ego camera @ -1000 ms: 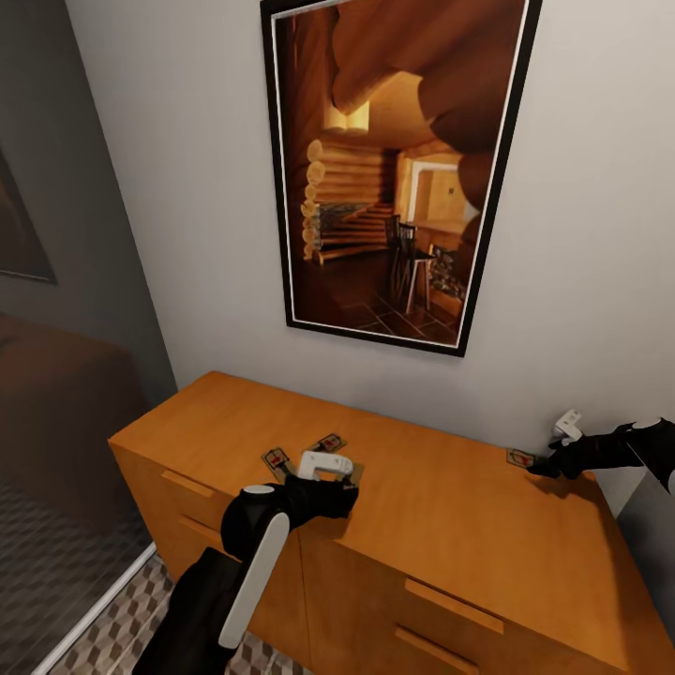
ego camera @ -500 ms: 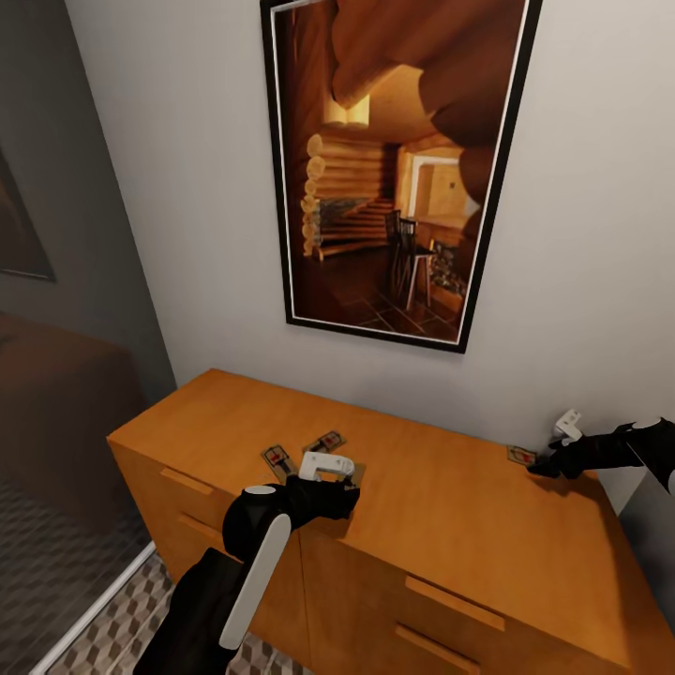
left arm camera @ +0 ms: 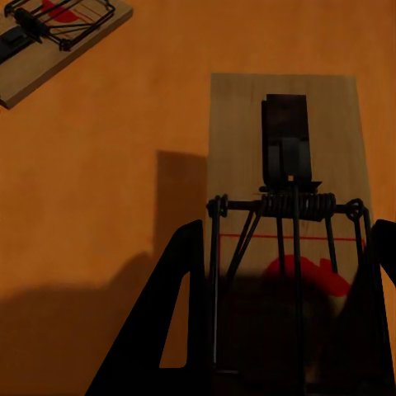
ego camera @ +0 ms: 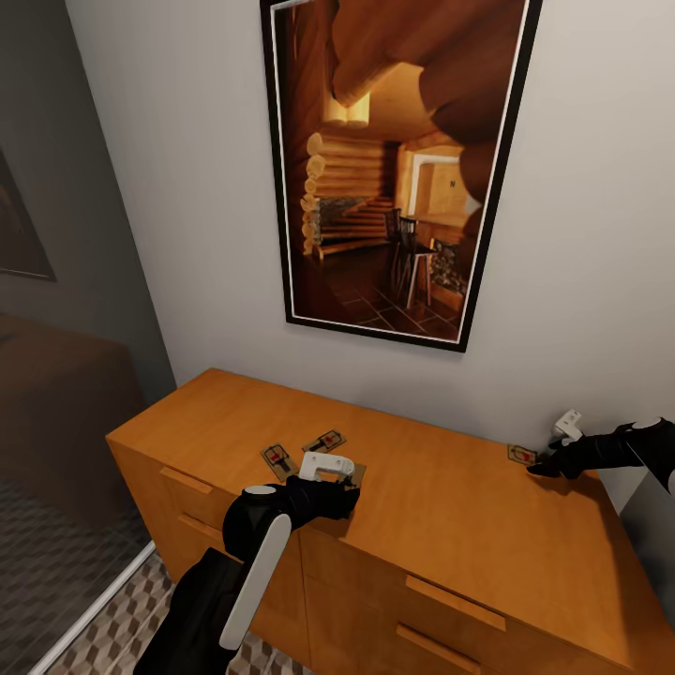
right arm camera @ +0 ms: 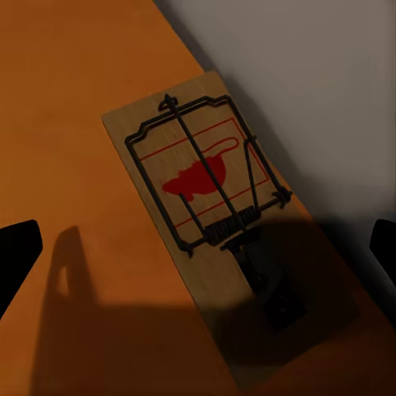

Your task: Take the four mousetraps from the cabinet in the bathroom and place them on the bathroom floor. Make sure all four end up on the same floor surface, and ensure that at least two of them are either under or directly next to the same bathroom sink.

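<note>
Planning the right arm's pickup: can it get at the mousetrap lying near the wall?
Probably yes. The right gripper is open above that mousetrap, which lies flat on the cabinet top close to the wall; nothing lies between.

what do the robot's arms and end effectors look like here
The left arm is glossy black with a long white panel along the forearm and a rounded black joint capped in white. Its end effector has a white block on top and flat black fingers. The right arm is black too, its end effector carrying a small white piece.
</note>
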You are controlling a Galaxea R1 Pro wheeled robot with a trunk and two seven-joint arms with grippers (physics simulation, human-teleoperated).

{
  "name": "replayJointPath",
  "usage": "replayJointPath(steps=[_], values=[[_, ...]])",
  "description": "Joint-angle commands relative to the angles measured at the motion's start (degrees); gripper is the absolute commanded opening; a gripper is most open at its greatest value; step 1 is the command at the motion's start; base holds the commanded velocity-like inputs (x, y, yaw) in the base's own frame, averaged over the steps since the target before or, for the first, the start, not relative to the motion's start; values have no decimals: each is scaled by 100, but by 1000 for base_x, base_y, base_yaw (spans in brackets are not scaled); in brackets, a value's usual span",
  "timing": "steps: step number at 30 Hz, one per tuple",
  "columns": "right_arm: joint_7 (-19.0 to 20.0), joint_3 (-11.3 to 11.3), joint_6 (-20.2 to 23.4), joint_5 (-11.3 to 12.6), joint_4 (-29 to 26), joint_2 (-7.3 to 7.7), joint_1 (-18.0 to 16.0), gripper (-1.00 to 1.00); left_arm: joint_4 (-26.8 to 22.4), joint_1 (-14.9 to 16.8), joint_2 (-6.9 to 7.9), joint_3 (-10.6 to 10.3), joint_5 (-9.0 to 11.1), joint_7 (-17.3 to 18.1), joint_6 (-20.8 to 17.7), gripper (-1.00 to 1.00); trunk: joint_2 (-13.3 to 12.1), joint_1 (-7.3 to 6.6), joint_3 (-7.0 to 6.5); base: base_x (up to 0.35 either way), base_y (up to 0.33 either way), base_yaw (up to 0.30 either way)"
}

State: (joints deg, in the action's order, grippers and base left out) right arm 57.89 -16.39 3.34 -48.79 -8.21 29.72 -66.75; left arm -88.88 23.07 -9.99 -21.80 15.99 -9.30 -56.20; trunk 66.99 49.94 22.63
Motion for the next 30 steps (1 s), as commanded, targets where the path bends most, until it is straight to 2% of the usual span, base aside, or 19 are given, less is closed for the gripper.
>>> replayJointPath(steps=[1,3,9,30], values=[[29,-49,35,-31,-5,-1,-4,100,-4,5,0,-2,53,-60,-22,-100,5,0,7,0,0,0],[29,-49,35,-33,-5,-1,-4,100,-4,5,0,-2,53,-62,-22,-100,5,0,7,0,0,0],[29,-49,35,-34,-5,-1,-4,100,-1,5,0,-2,53,-63,-22,-100,245,132,115,0,0,0],[29,-49,32,-34,-5,-1,-4,100,-1,5,0,-9,53,-63,-22,-100,285,154,133,0,0,0]])
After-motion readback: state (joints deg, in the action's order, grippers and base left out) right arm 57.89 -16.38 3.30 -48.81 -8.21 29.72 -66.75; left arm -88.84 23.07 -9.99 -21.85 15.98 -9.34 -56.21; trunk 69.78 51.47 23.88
